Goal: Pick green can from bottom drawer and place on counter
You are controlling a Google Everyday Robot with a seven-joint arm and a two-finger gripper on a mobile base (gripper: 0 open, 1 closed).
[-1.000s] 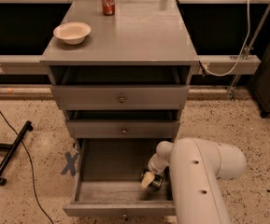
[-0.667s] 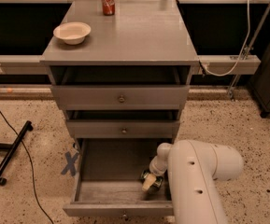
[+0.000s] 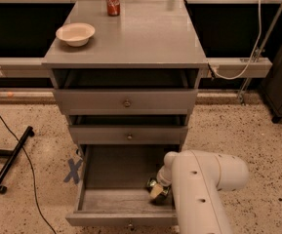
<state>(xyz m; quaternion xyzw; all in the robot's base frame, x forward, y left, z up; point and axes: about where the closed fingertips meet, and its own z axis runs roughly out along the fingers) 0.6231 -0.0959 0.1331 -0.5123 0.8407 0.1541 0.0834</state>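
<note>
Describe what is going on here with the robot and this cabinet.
The robot's arm reaches down into the open bottom drawer, with its gripper at the right side of the tray, right by the green can. The can is in the drawer and not yet up on the counter. A red can and a white bowl stand on the counter.

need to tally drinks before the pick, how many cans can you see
2: a red can at the back of the counter, and a green can in the bottom drawer by the gripper. The arm could hide more.
</note>
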